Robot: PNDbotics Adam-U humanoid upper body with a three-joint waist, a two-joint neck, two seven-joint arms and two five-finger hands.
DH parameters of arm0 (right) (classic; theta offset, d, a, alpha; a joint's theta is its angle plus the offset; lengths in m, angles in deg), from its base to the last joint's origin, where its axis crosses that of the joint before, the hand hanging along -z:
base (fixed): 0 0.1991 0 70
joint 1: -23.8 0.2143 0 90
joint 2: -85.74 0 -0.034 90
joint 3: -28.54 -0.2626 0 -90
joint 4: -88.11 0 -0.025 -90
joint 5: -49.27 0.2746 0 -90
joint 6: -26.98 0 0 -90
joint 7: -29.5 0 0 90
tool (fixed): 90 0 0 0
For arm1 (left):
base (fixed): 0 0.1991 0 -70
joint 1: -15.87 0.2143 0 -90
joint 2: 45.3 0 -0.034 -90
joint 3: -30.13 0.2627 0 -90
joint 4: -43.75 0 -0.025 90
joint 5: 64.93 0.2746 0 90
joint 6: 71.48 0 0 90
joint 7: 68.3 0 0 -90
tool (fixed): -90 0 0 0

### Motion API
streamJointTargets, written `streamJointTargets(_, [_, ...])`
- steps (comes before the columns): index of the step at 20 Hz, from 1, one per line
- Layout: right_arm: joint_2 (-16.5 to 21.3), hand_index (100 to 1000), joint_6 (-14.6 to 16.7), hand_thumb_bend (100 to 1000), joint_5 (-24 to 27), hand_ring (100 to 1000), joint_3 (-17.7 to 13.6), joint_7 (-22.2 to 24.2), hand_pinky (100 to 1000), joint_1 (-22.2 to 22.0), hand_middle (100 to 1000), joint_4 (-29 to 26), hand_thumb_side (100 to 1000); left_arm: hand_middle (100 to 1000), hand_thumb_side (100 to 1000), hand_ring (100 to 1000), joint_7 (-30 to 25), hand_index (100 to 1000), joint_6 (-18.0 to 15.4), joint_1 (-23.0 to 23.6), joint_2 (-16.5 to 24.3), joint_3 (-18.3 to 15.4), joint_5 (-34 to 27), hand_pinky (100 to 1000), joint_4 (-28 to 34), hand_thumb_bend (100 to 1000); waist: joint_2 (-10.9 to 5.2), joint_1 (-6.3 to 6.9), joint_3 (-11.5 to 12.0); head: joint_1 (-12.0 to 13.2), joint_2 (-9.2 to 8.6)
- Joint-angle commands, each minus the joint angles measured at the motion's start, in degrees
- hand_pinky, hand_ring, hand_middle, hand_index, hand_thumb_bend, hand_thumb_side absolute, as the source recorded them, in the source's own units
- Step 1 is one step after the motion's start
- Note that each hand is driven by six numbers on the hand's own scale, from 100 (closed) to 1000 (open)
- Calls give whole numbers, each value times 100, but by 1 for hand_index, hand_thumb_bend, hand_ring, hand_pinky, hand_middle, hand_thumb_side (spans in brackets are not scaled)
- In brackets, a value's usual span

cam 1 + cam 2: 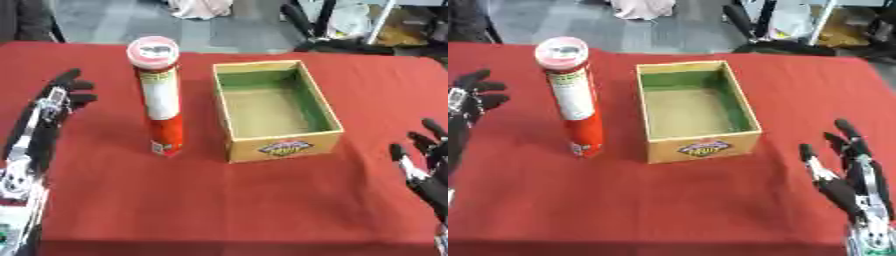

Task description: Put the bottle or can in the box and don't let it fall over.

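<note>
A tall red and white can (160,100) with a red lid stands upright on the red table (219,200), just left of an open cardboard box (274,111) with a green inner wall. The box holds nothing. My left hand (48,112) hovers open to the left of the can, fingers spread, a short gap from it. My right hand (850,175) hovers open near the lower right corner, fingers up, right of the box and apart from it.
The table's far edge runs across the top, with grey floor, black stand legs (306,25) and a pale cloth (201,7) beyond it. Red cloth stretches bare in front of the can and box.
</note>
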Motion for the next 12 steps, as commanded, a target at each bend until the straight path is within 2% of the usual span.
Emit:
streamJointTargets(1, [143, 934, 2, 396, 13, 892, -32, -20, 967, 53, 1000, -71, 393, 739, 1000, 754, -19, 940, -24, -40, 38, 1, 31, 885, 103, 184, -37, 10, 6, -11, -15])
streamJointTargets(5, [142, 933, 2, 394, 12, 891, -35, -24, 966, 61, 1000, -76, 392, 741, 1000, 755, -58, 942, -37, -37, 41, 18, 35, 886, 102, 188, -46, 10, 7, -24, -15])
streamJointTargets(7, [141, 933, 3, 394, 10, 891, -30, -18, 966, 60, 1000, -78, 393, 747, 961, 761, -121, 951, -68, -35, 43, 29, 47, 888, 109, 238, -54, 12, 12, -24, -15])
streamJointTargets(8, [140, 933, 3, 394, 10, 891, -28, -15, 966, 61, 1000, -78, 393, 755, 933, 766, -191, 961, -115, -39, 54, 43, 70, 891, 124, 278, -54, 12, 6, -32, -15])
streamJointTargets(9, [140, 933, 3, 393, 9, 890, -29, -14, 966, 63, 1000, -78, 394, 767, 886, 775, -282, 976, -174, -42, 62, 53, 102, 897, 135, 371, -55, 12, 1, -35, -15])
streamJointTargets(12, [142, 933, 0, 392, 10, 890, -33, -19, 966, 58, 1000, -75, 394, 767, 803, 780, -852, 985, -576, -39, 101, 97, 439, 912, 171, 547, -61, 13, 9, -39, -15])
